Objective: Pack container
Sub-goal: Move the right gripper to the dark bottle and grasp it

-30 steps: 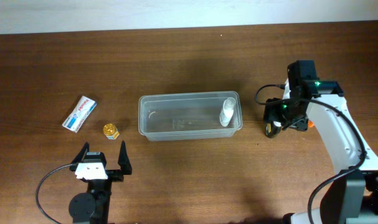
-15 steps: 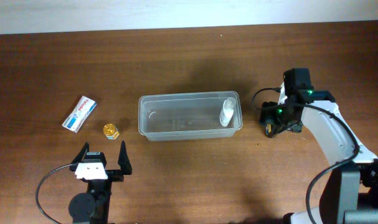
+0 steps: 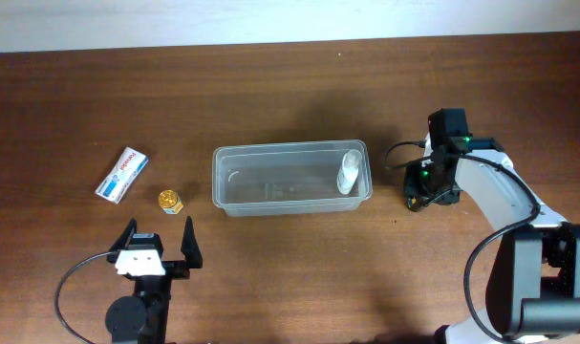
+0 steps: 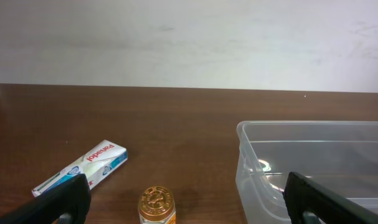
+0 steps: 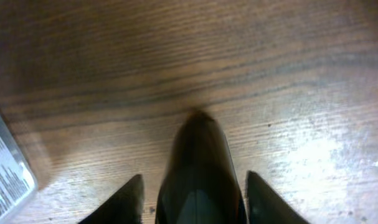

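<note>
A dark, glossy rounded object (image 5: 198, 165) sits on the wood-grain counter (image 5: 114, 68) between the two fingers (image 5: 127, 200) of the right end effector (image 5: 198, 208). Slivers of wood show on either side, and contact cannot be made out. A pale printed label (image 5: 5, 168) enters at the left edge.
</note>
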Robot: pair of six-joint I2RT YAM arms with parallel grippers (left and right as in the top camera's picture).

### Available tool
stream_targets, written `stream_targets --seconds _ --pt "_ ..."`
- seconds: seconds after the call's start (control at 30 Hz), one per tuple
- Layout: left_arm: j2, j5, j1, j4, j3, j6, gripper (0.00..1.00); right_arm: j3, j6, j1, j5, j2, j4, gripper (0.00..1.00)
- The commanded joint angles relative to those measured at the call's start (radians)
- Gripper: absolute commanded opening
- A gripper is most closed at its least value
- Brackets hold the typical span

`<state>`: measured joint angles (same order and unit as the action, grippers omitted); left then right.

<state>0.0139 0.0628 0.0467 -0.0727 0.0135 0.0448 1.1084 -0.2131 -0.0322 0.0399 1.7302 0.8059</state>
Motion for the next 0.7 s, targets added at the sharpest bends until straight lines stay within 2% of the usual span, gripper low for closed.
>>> stream_targets --seconds 0.0,0.2,0.37,0.57,0.67 --pt "-0.005 -0.007 0.005 -0.004 -0.005 -0.019 0.99 -0.008 0.000 -0.008 -0.027 0.005 -0.006 0.38" --pt "-0.005 -0.007 0.005 -0.004 -0.005 -0.019 0.99 -0.008 -0.001 -0.008 -0.037 0.005 0.003 0.18" --pt "-0.005 -0.007 0.005 -0.004 -0.005 -0.019 0.99 0.021 -0.004 -0.008 -0.036 0.004 0.063 0.17" --pt "-0.005 -0.007 0.005 -0.004 -0.005 -0.019 0.99 0.168 -0.004 -0.008 -0.032 0.003 0.227 0.09" --pt "-0.005 -0.007 0.005 -0.004 -0.005 -0.019 1.00 0.257 -0.003 -0.007 -0.019 -0.004 0.314 0.08"
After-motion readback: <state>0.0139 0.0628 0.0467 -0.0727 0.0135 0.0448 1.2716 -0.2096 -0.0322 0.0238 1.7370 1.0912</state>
